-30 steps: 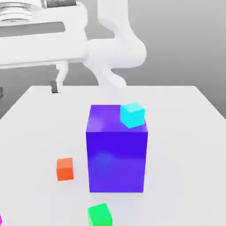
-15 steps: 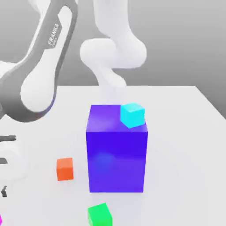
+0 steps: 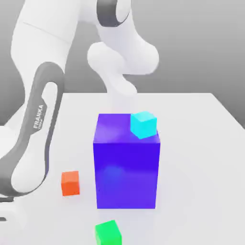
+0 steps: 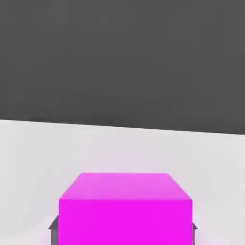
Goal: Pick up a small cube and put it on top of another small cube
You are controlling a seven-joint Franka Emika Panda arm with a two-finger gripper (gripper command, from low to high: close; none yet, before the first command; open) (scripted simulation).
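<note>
Now tool [image 4: 122, 228] around magenta cube [image 4: 125, 206].

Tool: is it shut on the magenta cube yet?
Shut on the magenta cube: in the hand view, dark fingers press both its sides.

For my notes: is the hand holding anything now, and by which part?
Yes. The hand is shut on the magenta cube, gripping it by two opposite side faces.

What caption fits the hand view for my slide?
End effector closed on a magenta cube, its dark fingers flanking the cube just above the white table.
</note>
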